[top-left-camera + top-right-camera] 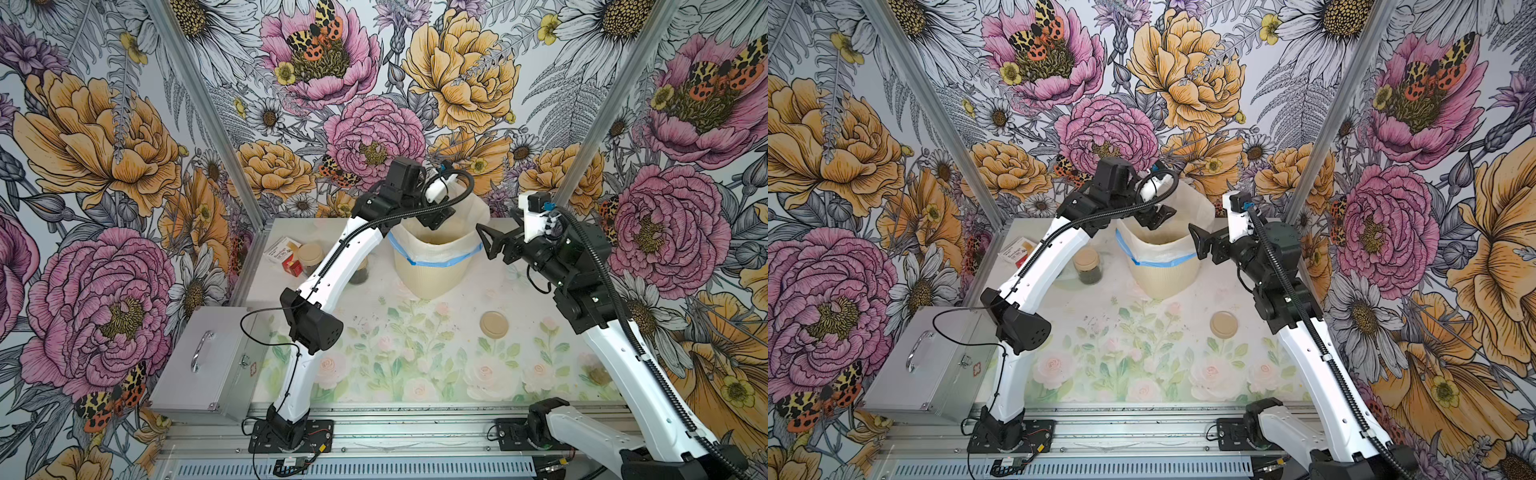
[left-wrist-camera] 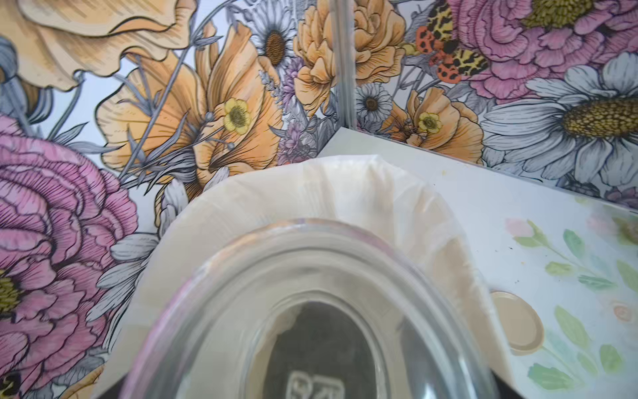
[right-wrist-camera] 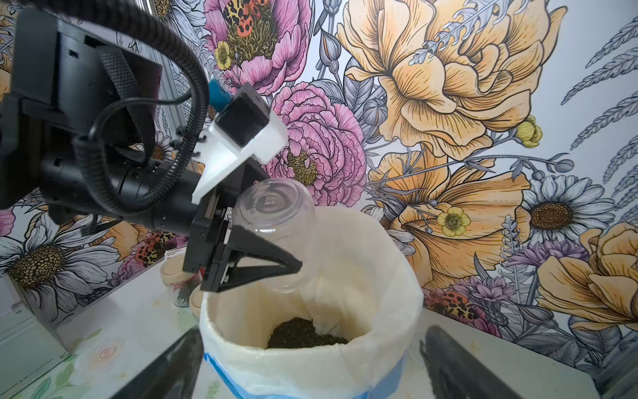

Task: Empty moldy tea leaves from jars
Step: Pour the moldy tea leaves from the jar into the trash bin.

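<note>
Jar (image 3: 272, 210) is clamped upside down in left pincer (image 3: 276, 257) above bin (image 1: 428, 276), so moldy tea leaves (image 3: 303, 333) lie inside; right pincer (image 1: 496, 239), jaws apart, waits at bin's 3 o'clock, probably for next lid.

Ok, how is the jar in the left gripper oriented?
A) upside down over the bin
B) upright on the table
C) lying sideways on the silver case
A: the left gripper holds the jar base-up above the bin, with tea leaves lying inside it.

Overhead stereo pair; wrist views near bin (image 3: 386, 331)
</note>
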